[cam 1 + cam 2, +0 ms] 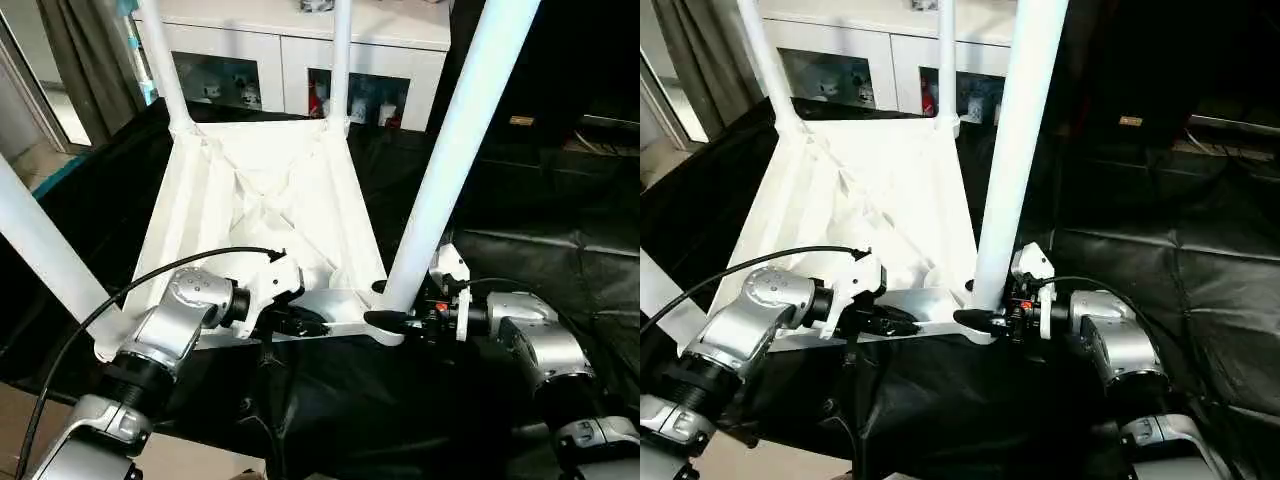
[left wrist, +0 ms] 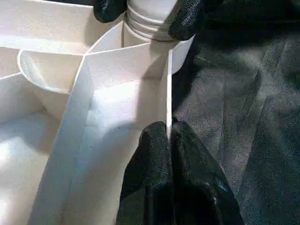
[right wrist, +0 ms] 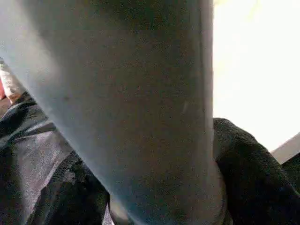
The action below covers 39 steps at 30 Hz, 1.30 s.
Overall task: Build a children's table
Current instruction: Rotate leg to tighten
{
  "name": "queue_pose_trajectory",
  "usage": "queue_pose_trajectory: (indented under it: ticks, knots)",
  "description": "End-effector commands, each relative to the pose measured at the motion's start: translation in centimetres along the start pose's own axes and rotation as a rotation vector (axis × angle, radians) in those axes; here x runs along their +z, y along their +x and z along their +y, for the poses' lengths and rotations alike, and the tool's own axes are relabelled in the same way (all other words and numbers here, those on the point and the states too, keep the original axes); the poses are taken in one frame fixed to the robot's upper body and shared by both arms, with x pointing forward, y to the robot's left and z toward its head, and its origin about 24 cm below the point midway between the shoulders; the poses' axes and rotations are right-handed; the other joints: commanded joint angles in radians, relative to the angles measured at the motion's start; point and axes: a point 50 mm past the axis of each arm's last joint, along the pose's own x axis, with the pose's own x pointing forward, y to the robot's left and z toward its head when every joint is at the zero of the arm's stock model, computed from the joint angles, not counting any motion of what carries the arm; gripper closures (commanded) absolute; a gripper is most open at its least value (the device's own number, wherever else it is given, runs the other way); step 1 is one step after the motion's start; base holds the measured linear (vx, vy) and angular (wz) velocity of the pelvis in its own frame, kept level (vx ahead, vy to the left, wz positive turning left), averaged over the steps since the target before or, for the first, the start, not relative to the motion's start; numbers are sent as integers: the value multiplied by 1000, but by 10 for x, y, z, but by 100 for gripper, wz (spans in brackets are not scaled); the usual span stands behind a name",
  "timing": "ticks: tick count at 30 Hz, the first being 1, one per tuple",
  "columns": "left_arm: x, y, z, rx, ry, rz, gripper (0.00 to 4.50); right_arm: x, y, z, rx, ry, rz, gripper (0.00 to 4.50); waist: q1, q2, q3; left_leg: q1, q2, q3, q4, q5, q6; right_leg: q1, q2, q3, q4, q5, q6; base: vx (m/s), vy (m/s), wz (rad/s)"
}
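The children's table [image 1: 250, 200] lies upside down on black cloth, ribbed underside up, with white tube legs rising from its corner sockets. My left gripper [image 2: 168, 136] is shut on the thin near rim of the top, close to the near right corner. There the near right leg [image 1: 450, 150] stands in its socket. My right gripper [image 1: 393, 319] is closed around that leg's base, one black finger on each side [image 2: 187, 18]. In the right wrist view the leg [image 3: 131, 93] is very close, with a black finger [image 3: 248, 173] on each side of it.
Three more legs stand at the far left [image 1: 165, 60], far right [image 1: 342, 60] and near left [image 1: 40, 250]. A white glass-door cabinet [image 1: 400, 40] stands behind the table. Black cloth [image 1: 560, 250] covers the surface to the right and in front.
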Motion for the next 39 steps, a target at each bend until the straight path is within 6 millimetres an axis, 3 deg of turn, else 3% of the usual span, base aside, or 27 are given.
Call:
queue_pose_trajectory:
  ticks: [1, 2, 3, 4, 5, 6, 9, 10, 11, 14, 16, 17, 20, 25, 26, 27, 28, 30, 31, 32, 33, 35, 39]
  knots:
    - [-3, 9, 0, 48, -24, -8, 450, -13, 11, 7, -19, 36, 10, 177, 1, -9, -56, 10, 64, -15, -62, -47, 104, 45, -91, 42, -53, 55, -272, 0, 0, 0]
    - [-2, 11, 2, 74, -25, -11, 450, -14, 14, 4, -78, 39, 5, 180, 1, -10, -54, 11, 64, -15, -64, -60, 98, 44, -91, 42, -56, 36, -270, 0, 0, 0]
    - [-1, 13, 5, 110, -32, -17, 450, -16, 17, 2, -143, 37, -4, 181, -5, -7, -47, 16, 64, -16, -72, -121, 67, 41, -93, 44, -69, -59, -261, 0, 0, 0]
    - [0, 16, 8, 147, -41, -24, 450, -18, 21, 0, -208, 43, -5, 181, -6, 4, -45, 19, 64, -19, -75, -154, 50, 41, -95, 45, -73, -105, -257, 0, 0, 0]
    - [5, 25, 13, 230, -58, -32, 450, -25, 29, -4, -341, 67, 14, 181, -11, 3, -43, 21, 63, -22, -82, -194, 22, 42, -97, 46, -82, -182, -239, 0, 0, 0]
    - [6, 27, 15, 246, -61, -32, 450, -27, 31, -4, -369, 73, 21, 181, -20, 0, -35, 23, 62, -24, -91, -239, -6, 38, -95, 47, -90, -259, -220, 0, 0, 0]
    - [9, 36, 17, 289, -83, -42, 450, -31, 39, -3, -400, 102, 38, 181, -30, -1, -31, 37, 57, -30, -94, -339, -29, 35, -99, 50, -111, -451, -162, 0, 0, 0]
    - [12, 42, 18, 317, -90, -42, 450, -31, 45, -1, -416, 118, 31, 181, -28, 8, -32, 37, 57, -31, -95, -337, -27, 34, -101, 51, -113, -453, -159, 0, 0, 0]
    - [19, 54, 20, 360, -105, -52, 450, -30, 58, 2, -457, 139, 18, 181, -29, 13, -33, 37, 59, -31, -97, -329, -26, 31, -99, 55, -114, -430, -157, 0, 0, 0]
    - [29, 68, 19, 377, -116, -78, 450, -26, 75, 8, -471, 133, 10, 181, -30, 9, -34, 39, 55, -28, -96, -323, -25, 31, -95, 56, -114, -395, -159, 0, 0, 0]
    - [32, 72, 17, 362, -110, -87, 450, -22, 80, 11, -447, 128, -13, 181, -26, 13, -37, 31, 54, -28, -95, -297, -6, 35, -99, 56, -113, -382, -159, 0, 0, 0]
    - [33, 73, 16, 351, -105, -92, 450, -20, 83, 13, -427, 123, -28, 146, -26, 13, -38, 25, 55, -28, -95, -275, 8, 37, -98, 55, -112, -363, -156, 0, 0, 0]
    - [34, 72, 14, 318, -91, -99, 450, -18, 83, 17, -374, 124, -57, 111, -24, 15, -40, 26, 57, -27, -95, -266, 16, 36, -98, 55, -111, -345, -158, 0, 0, 0]
    - [27, 62, 9, 228, -53, -98, 450, -17, 66, 17, -283, 61, -32, 71, -23, 13, -46, 19, 59, -27, -94, -223, 32, 44, -97, 53, -99, -245, -175, 0, 0, 0]
    - [25, 57, 6, 188, -45, -94, 450, -16, 58, 15, -244, 56, -31, 71, -23, 2, -46, 16, 57, -24, -90, -199, 45, 47, -95, 52, -96, -207, -183, 0, 0, 0]
    - [23, 53, 3, 144, -33, -95, 450, -14, 51, 14, -209, 50, -27, 71, -21, 9, -48, 13, 60, -26, -89, -175, 58, 50, -98, 51, -90, -167, -195, 0, 0, 0]
    - [21, 49, -1, 84, -30, -95, 450, -14, 44, 14, -163, 41, -17, 71, -20, 3, -50, 14, 60, -24, -87, -161, 66, 51, -97, 50, -88, -143, -200, 53, -13, 1]
    - [18, 43, -7, 11, -27, -83, 450, -13, 35, 13, -106, 29, 4, 71, -16, 4, -59, 6, 57, -19, -74, -61, 107, 57, -90, 46, -65, 39, -237, 52, -18, 0]
    - [18, 43, -7, 11, -27, -83, 450, -13, 35, 13, -106, 29, 4, 71, -16, 4, -59, 6, 57, -19, -74, -61, 107, 57, -90, 46, -65, 39, -237, 50, -24, 1]
    - [13, 38, -9, -28, -30, -56, 450, -13, 26, 11, -72, 29, 20, 71, -12, -5, -68, 8, 55, -14, -59, 13, 143, 56, -85, 44, -47, 191, -259, 50, -24, 1]
    - [13, 37, -10, -31, -31, -53, 450, -13, 25, 11, -69, 29, 21, 71, -7, 0, -70, 4, 54, -14, -52, 52, 169, 53, -84, 41, -38, 271, -270, 52, -19, 4]
    - [8, 32, -9, -46, -36, -28, 450, -12, 18, 9, -47, 27, 38, 71, -4, -5, -68, 2, 54, -13, -51, 53, 181, 51, -84, 39, -36, 284, -276, 0, 0, 0]
    - [3, 19, -7, -63, -44, -4, 450, -8, 8, 4, -11, 19, 60, 86, 2, -1, -59, 8, 64, -16, -62, -35, 136, 49, -87, 38, -52, 93, -271, 0, 0, 0]
